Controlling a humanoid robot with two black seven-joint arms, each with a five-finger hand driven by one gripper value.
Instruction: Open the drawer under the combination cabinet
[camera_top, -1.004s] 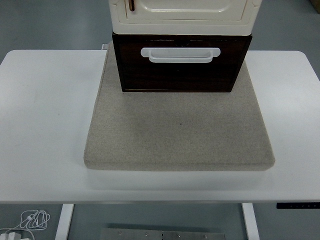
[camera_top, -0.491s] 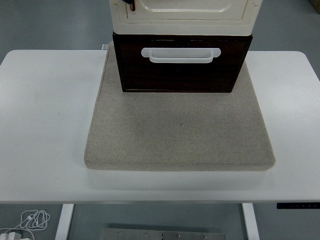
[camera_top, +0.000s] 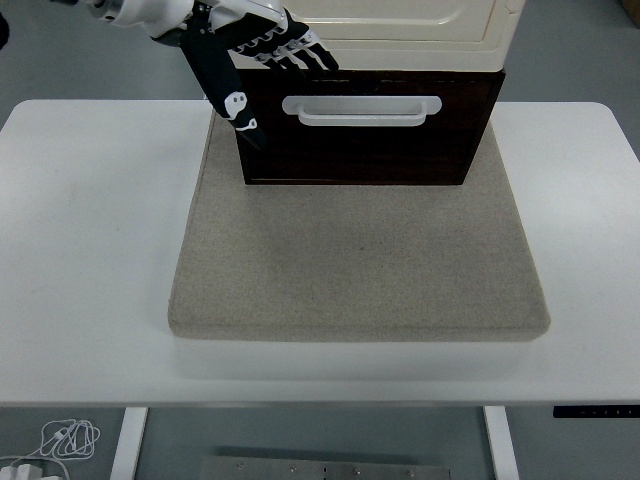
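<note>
One hand (camera_top: 262, 62), the left, is hanging at the upper left corner of the dark drawer (camera_top: 365, 140), fingers (camera_top: 300, 52) spread and gripping nothing; whether they touch the front cannot be told. That drawer is sitting shut beneath the cream cabinet (camera_top: 370, 30), its white handle (camera_top: 362, 110) just right of the fingertips. Both units are resting on a beige mat (camera_top: 360, 270) covering the middle of the white tabletop (camera_top: 90, 220).

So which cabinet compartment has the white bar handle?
The dark brown lower drawer, beneath the cream upper compartment. Its white bar handle runs across the front, right of the left hand.
</note>
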